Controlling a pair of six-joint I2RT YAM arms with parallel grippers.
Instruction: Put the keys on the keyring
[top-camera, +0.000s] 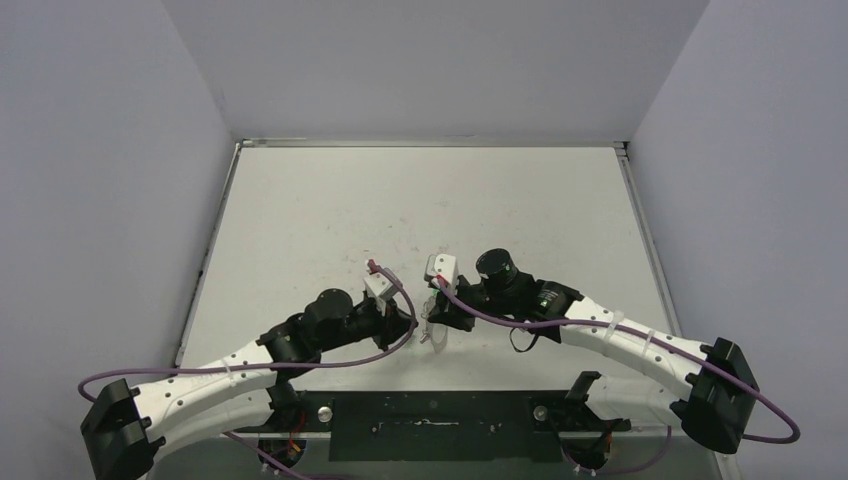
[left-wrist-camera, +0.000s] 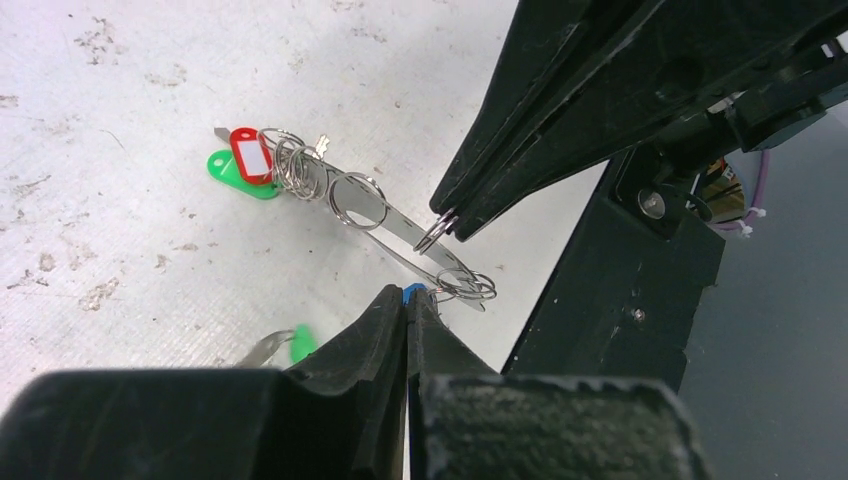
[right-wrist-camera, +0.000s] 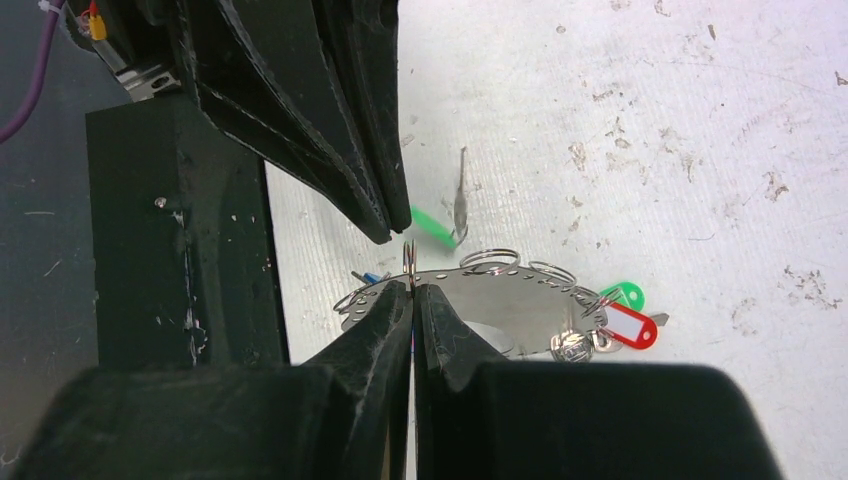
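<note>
Working low over the bench (top-camera: 330, 200), near its front edge, with both arms meeting in the middle. Has the keyring (right-wrist-camera: 500, 300) there between them, steeply tilted, near end raised well off the bench. Pinches one upright loop (right-wrist-camera: 409, 258) on its rim with the right end effector (right-wrist-camera: 411, 289), pressed together on the wire. Holds the left end effector (left-wrist-camera: 407, 293) just beside that loop, also pressed together, with a speck of blue tag (left-wrist-camera: 410, 290) beyond the tips, not between them; cannot see the key itself. Shows a red tag (right-wrist-camera: 630, 327) and a green tag (right-wrist-camera: 625, 295) at the far end of the rim, apparently hung on loops already. Leaves a loose key (right-wrist-camera: 461, 195) with a second green tag just beside the keyring. Looks to be bringing the empty left tips to the held loop. Could lose the loop from the right pinch, thin wire giving little purchase, and let the keyring drop or swing. Could twist the loop with the left tips and miss the wire's gap. Could clash the fingertips, being so close. Could sweep the loose key toward the bench edge while shifting the keyring.
</note>
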